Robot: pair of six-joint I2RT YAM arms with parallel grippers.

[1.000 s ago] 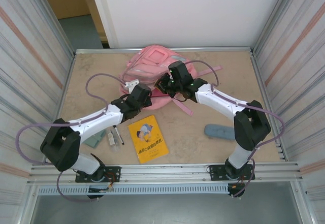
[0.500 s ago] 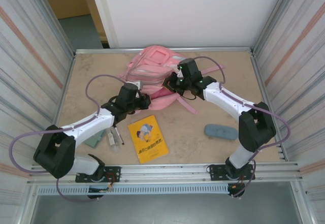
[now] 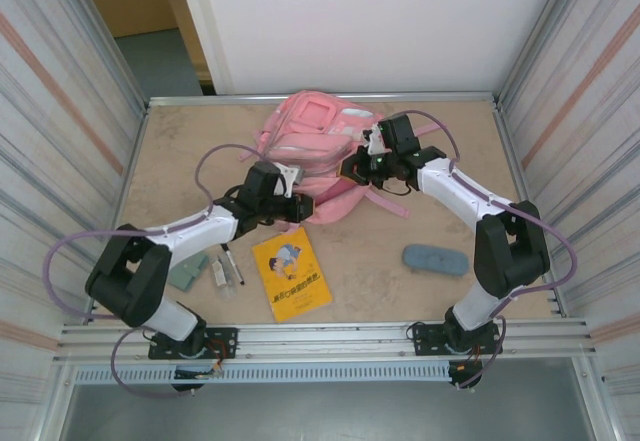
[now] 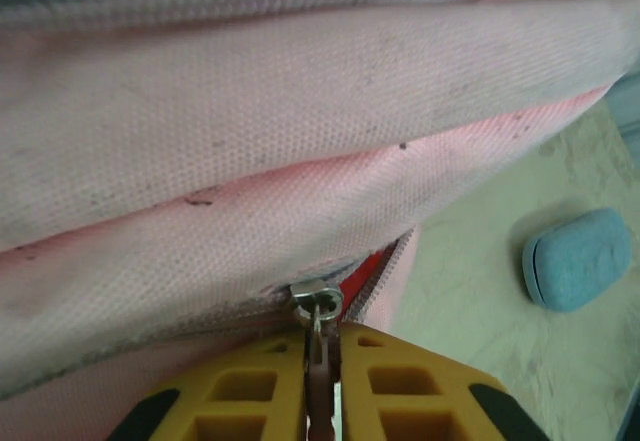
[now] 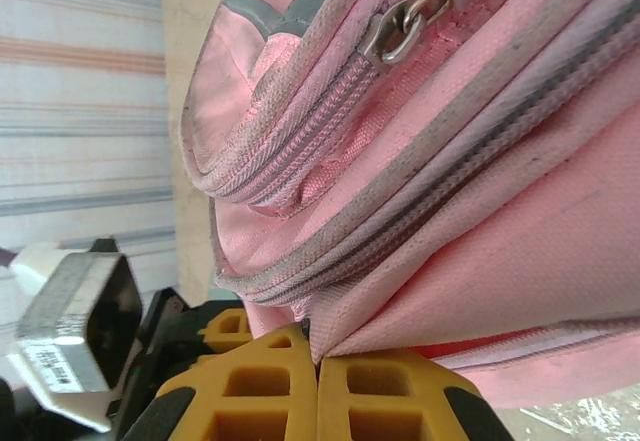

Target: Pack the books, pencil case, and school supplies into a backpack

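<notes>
Both grippers stand further right than in the earlier frame, and the backpack [image 3: 312, 131] has shifted right with them. The left gripper [image 4: 320, 351] is clamped on the zip pull [image 4: 317, 299] at the backpack's near edge. The right gripper [image 5: 317, 353] is clamped on a fold of backpack fabric. The booklet [image 3: 291, 273], marker [image 3: 233, 264] and block [image 3: 188, 272] lie on the near side of the backpack, and the pencil case [image 3: 435, 259] lies to its near right.
</notes>
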